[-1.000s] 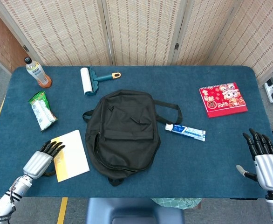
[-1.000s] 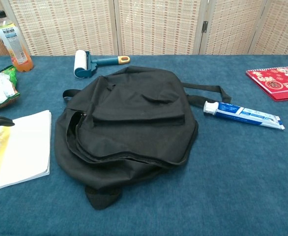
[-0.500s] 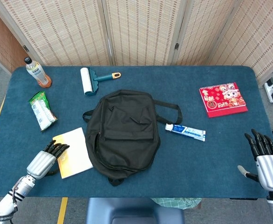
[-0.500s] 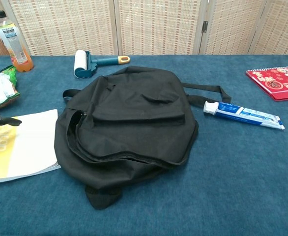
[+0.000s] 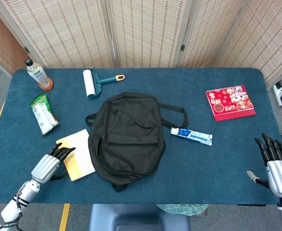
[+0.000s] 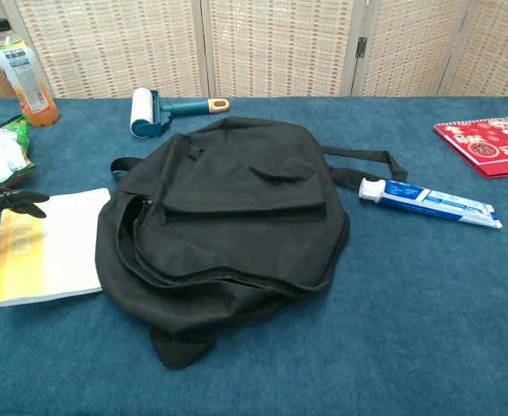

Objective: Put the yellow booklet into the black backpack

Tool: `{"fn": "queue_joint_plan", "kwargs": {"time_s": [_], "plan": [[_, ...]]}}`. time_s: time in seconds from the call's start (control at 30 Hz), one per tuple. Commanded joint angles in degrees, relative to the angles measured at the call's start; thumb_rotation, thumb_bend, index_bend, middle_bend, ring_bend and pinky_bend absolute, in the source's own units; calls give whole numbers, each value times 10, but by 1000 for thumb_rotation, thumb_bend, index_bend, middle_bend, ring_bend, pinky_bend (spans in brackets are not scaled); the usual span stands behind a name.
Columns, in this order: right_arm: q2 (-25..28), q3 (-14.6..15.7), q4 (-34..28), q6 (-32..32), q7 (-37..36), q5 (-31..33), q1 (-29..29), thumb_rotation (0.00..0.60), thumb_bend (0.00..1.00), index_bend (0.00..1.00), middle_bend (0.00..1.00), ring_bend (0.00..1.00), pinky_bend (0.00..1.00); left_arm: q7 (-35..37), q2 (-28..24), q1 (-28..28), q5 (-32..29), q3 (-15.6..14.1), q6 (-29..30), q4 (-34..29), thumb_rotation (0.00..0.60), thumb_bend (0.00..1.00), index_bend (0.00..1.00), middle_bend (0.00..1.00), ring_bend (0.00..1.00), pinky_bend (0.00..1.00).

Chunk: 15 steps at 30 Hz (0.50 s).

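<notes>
The black backpack [image 5: 126, 137] lies flat in the middle of the blue table, its zipped opening along its left side [image 6: 228, 208]. The yellow booklet [image 5: 78, 156] lies at that left side, its right edge touching or tucked at the bag's edge [image 6: 55, 251]. My left hand [image 5: 49, 163] holds the booklet's left end, fingers [image 6: 7, 201] on top of the cover and the thumb lower down. My right hand [image 5: 275, 166] hovers at the table's near right corner, fingers apart and holding nothing.
An orange drink bottle [image 5: 39, 75] and a green snack packet [image 5: 44, 113] stand at the far left. A lint roller [image 5: 95, 82] lies behind the bag. A toothpaste tube [image 5: 191, 135] lies right of it, and a red calendar [image 5: 230, 102] further right.
My left hand has slid the booklet to the right, from a gap beside the backpack up against its left edge. The right hand has stayed almost in place.
</notes>
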<state>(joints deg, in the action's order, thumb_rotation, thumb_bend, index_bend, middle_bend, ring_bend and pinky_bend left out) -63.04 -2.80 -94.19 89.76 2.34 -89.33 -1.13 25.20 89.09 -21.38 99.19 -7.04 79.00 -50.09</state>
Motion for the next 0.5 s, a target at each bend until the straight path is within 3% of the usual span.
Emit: {"fn": "queue_joint_plan", "kwargs": {"time_s": [0.03,0.5], "plan": [[-1,0,1,0,-2,0,0,600,92,0,6,0,66,24,11,-3,0,2,7,6,600,432,137,239,207,70],[2,0,1,0,-4,5,4,600,90,0,6,0,66,48,68,-17,-1,23,37,42,600,465,296,306,260,122]]}}
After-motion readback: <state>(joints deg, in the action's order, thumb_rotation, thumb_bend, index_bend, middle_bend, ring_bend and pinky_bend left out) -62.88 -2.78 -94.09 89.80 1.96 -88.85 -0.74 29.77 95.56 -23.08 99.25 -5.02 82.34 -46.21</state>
